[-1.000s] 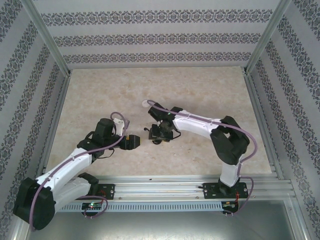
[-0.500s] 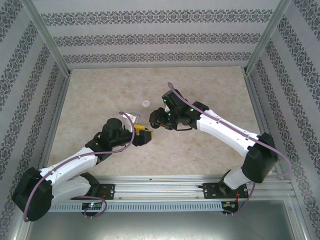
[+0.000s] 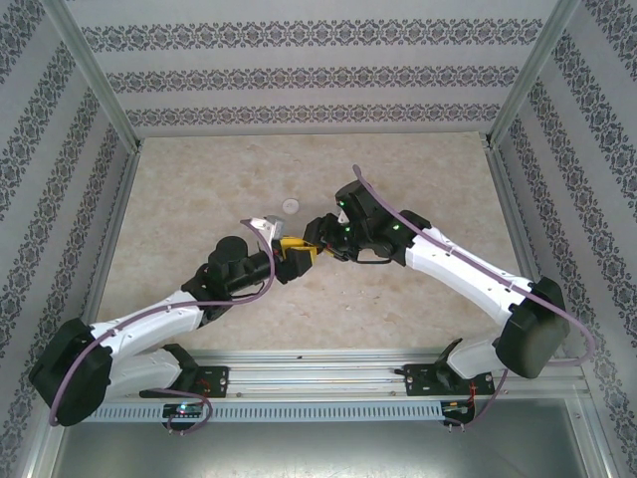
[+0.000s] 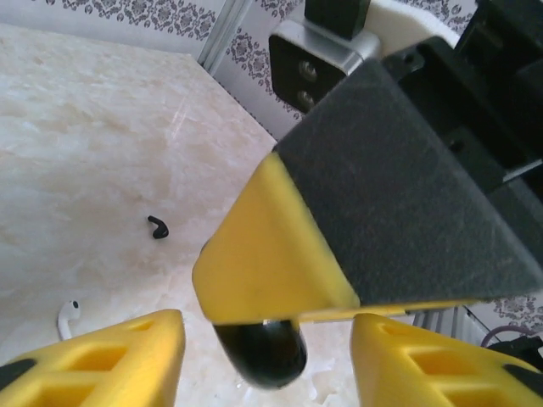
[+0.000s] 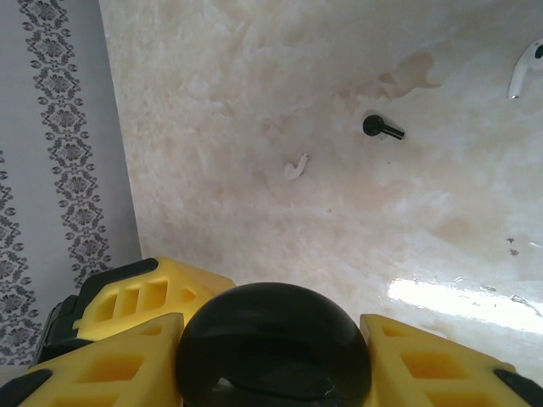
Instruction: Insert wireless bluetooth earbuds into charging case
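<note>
Beige marbled bench point(image 3: 199, 179), patterned walls point(image 3: 299, 70). The right fingers point(image 5: 416, 356) clamp a black case point(image 5: 271, 343), lower centre; the left fingers point(image 4: 165, 356) flank it, parted. A black earbud point(image 5: 382, 127) and white earbud point(image 5: 295, 165) lie upper right.

Both arms reach to mid-frame, tips nearly meeting; the left gripper point(image 3: 299, 256) gapes, the right gripper point(image 3: 320, 237) clamps a round black case point(image 5: 271, 343).

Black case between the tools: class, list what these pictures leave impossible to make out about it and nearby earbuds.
Black case, right wrist view: bottom edge cuts it; lid state unclear.
Same case, left wrist view: right tool's finger covers most.
White earbud: right edge cuts it.
</note>
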Tool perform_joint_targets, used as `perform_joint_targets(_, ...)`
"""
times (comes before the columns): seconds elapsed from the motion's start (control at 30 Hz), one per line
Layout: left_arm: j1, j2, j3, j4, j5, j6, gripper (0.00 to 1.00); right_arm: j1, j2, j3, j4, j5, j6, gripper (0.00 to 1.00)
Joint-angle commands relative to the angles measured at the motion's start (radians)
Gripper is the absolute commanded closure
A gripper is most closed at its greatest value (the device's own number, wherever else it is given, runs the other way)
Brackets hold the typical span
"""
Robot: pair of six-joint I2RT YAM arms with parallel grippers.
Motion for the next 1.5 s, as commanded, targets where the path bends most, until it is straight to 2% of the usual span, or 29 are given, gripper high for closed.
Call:
perform_joint_targets(0.0, -0.011, 0.021, 0.031, 0.114, -0.009, -0.059, 0.51, -0.008, -0.038, -0.029, 0.057, -0.023, 0.043, 0.61)
perform_joint_targets(0.23, -0.011, 0.064, 0.039, 0.150, -0.016, -0.087, 0.58, -0.008, -0.051, -0.032, 0.070, -0.034, 0.056, 0.60)
perform_joint_targets(0.47, -0.011, 0.113, 0.047, 0.224, -0.006, -0.134, 0.76, -0.008, -0.055, -0.047, 0.098, -0.054, 0.072, 0.60)
perform_joint_targets(0.53, -0.011, 0.113, 0.051, 0.221, -0.002, -0.137, 0.80, -0.010, -0.058, -0.051, 0.099, -0.053, 0.063, 0.56)
perform_joint_targets(0.67, -0.010, 0.074, 0.048, 0.180, -0.007, -0.122, 0.84, -0.022, -0.099, -0.073, 0.144, -0.051, 0.025, 0.41)
perform_joint_targets(0.83, 0.000, 0.001, 0.082, 0.070, 0.015, -0.117, 0.91, -0.080, -0.221, -0.147, 0.280, -0.079, -0.012, 0.36)
perform_joint_targets(0.93, 0.009, -0.022, 0.132, 0.023, 0.084, -0.137, 0.92, -0.126, -0.308, -0.214, 0.383, -0.108, -0.022, 0.36)
perform_joint_targets(1.07, 0.010, -0.037, 0.148, 0.053, 0.135, -0.211, 0.93, -0.142, -0.388, -0.270, 0.441, -0.104, -0.063, 0.39)
perform_joint_targets(1.23, 0.010, -0.021, 0.157, 0.136, 0.177, -0.318, 0.94, -0.152, -0.365, -0.272, 0.553, -0.210, -0.054, 0.48)
perform_joint_targets(1.47, 0.017, -0.047, 0.167, 0.161, 0.135, -0.383, 0.94, -0.164, -0.303, -0.283, 0.694, -0.318, 0.061, 0.52)
